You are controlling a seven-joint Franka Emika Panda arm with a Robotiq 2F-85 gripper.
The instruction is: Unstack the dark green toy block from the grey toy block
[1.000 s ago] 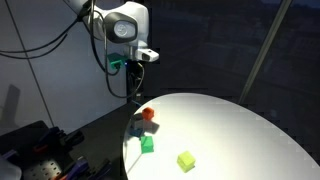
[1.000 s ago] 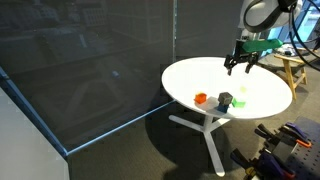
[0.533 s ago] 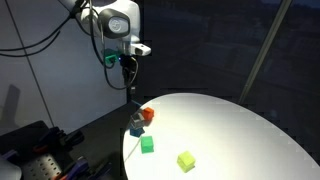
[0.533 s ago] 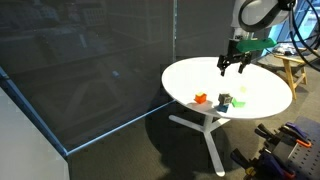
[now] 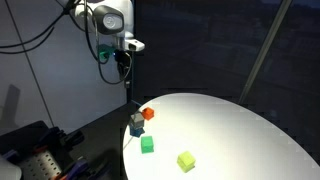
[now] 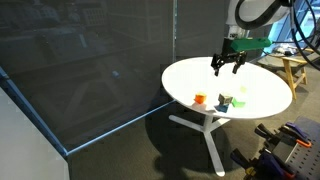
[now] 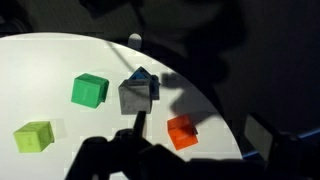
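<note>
The dark green toy block (image 7: 90, 90) lies on the white table, apart from the grey toy block (image 7: 135, 95), which sits on top of a blue block near the table's edge. Both show in both exterior views: the green block (image 5: 147, 145) (image 6: 240, 100) and the grey block (image 5: 136, 125) (image 6: 225, 100). My gripper (image 5: 122, 58) (image 6: 228, 66) hangs high above the table's edge, open and empty. In the wrist view its dark fingers (image 7: 195, 150) frame the bottom of the picture, well above the blocks.
An orange-red cube (image 7: 182, 131) (image 5: 148, 113) lies close to the grey block. A yellow-green cube (image 7: 33, 137) (image 5: 186, 160) lies farther in on the round white table (image 5: 230, 125). A dark glass wall and cluttered benches surround the table.
My gripper has risen and drifted sideways along the table's edge. The blocks have not moved.
</note>
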